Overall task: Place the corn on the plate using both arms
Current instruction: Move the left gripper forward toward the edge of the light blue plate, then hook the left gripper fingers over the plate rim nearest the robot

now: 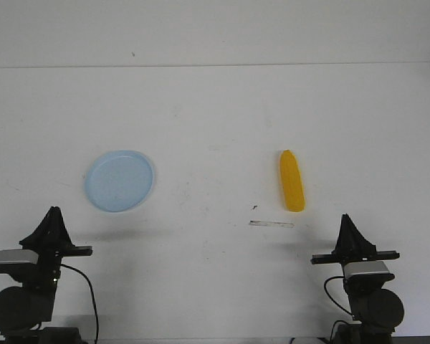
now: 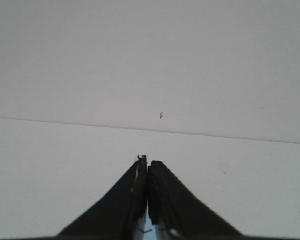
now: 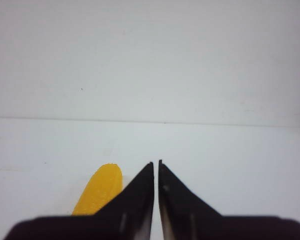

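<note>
Both arms sit low at the near edge of the white bench (image 1: 215, 107), one at each side. The left jaws (image 1: 54, 213) are pressed together with no gap between the tips, as the left wrist view confirms, and they hold nothing. The right jaws (image 1: 346, 218) are drawn nearly together too — the right wrist view shows only a thin sliver of bench between the two pointed tips — and they also grip nothing. The corn (image 1: 292, 180) lies flat on the bench just ahead of the right jaws and a little toward the left arm's side, its tapered tip pointing away from the robot; in the right wrist view it shows partly behind one finger (image 3: 135, 195), apart from the tips. The plate (image 1: 120, 180) rests ahead of the left jaws and slightly toward the middle, well apart from the corn, with nothing on it. A thin pale strip (image 1: 271, 224) and a small dark speck (image 1: 254, 207) lie on the bench near the corn's blunt end.
</note>
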Motion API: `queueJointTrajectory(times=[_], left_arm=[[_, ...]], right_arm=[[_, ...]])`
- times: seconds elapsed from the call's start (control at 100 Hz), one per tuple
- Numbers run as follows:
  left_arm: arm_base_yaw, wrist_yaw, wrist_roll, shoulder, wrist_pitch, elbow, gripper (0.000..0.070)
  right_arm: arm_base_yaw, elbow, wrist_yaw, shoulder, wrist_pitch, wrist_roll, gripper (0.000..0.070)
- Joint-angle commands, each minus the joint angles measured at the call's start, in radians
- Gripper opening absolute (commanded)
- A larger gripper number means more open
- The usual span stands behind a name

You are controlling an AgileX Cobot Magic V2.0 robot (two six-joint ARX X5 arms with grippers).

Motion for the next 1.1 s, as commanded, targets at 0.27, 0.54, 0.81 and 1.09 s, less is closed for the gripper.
queueJointTrajectory(times=[0.27, 0.54, 0.81, 1.09], left_arm=[[0.001, -0.002, -0.001, 0.350, -0.156, 0.338, 0.0001], [0.005, 0.055, -0.002, 0.597, -0.219, 0.476, 0.0001], [0.093, 0.055, -0.005, 0.819, -0.396, 0.588, 0.0001], [0.239, 0.267, -0.005, 0.972, -0.443, 0.616, 0.0001]], right_arm=[[0.001, -0.001, 0.001, 0.002, 0.009, 0.006, 0.0014], [0.001, -0.001, 0.001, 0.002, 0.010, 0.006, 0.0014], [0.001, -0.001, 0.001, 0.001, 0.010, 0.006, 0.0013], [0.001, -0.001, 0.001, 0.002, 0.009, 0.006, 0.0013]])
